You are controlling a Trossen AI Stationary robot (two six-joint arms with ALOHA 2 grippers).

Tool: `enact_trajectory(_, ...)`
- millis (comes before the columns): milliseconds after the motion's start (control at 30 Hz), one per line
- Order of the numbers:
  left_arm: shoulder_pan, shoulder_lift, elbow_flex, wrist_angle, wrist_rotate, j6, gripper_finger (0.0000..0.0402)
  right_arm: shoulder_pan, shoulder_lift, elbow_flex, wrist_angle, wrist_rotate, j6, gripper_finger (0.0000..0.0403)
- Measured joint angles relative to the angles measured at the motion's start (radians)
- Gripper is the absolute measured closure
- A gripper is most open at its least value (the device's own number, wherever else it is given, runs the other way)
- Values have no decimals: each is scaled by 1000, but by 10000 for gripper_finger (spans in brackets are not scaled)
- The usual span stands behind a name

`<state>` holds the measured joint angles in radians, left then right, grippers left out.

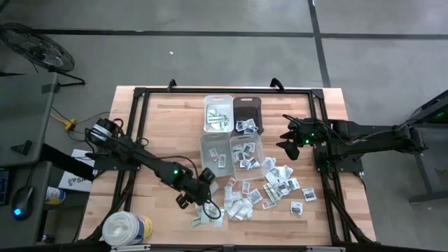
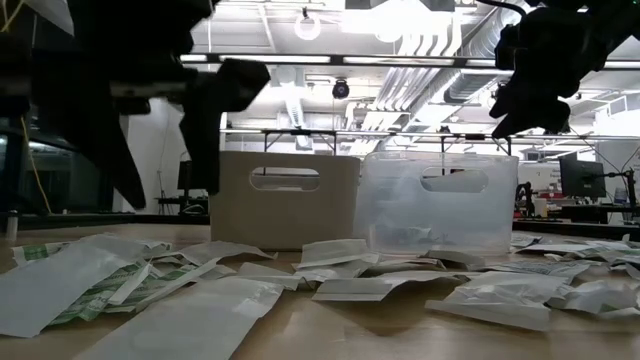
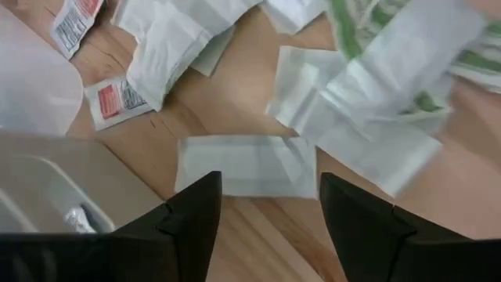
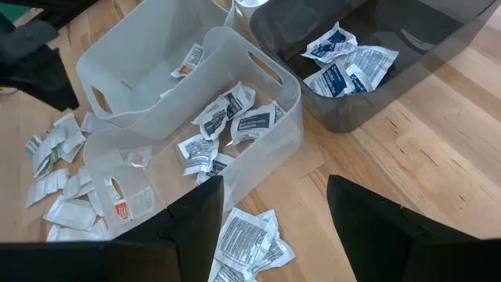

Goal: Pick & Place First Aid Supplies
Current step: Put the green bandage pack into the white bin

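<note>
From above, the packets [image 1: 260,190] lay scattered over the near half of the wooden table [image 1: 161,119], just in front of four small bins [image 1: 232,133], some of which already held a few. The left gripper [image 1: 203,199] hung over the left end of the scatter, and the right gripper [image 1: 288,147] waited beside the bins, clear of them.

From table height, packets [image 2: 350,285] covered the foreground before a tan-looking bin [image 2: 285,212] and a clear bin [image 2: 440,215]; the dark arm shapes overhead were too shadowed to read.

The left wrist camera showed its fingers [image 3: 192,227] spread wide above a plain white packet [image 3: 246,166], holding nothing.

The right wrist camera showed its fingers [image 4: 196,227] wide apart and empty, above loose packets [image 4: 246,243] beside the clear bin [image 4: 227,133].
</note>
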<state>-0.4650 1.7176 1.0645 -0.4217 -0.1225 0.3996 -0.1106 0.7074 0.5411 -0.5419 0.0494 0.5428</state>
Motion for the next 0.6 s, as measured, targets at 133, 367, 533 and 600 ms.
enact_trajectory(133, 0, 33, 0, 13, -3, 21, 188, 0, 0, 0, 0, 7, 24, 181)
enact_trajectory(367, 0, 54, 1, 10, 4, 23, 188, 0, 0, 0, 0, 8, 26, 181)
enact_trajectory(533, 0, 54, 1, 10, 0, 41, 188, 0, 0, 0, 0, 8, 26, 181)
enact_trajectory(600, 0, 54, 1, 10, 0, 46, 188, 0, 0, 0, 0, 8, 26, 181)
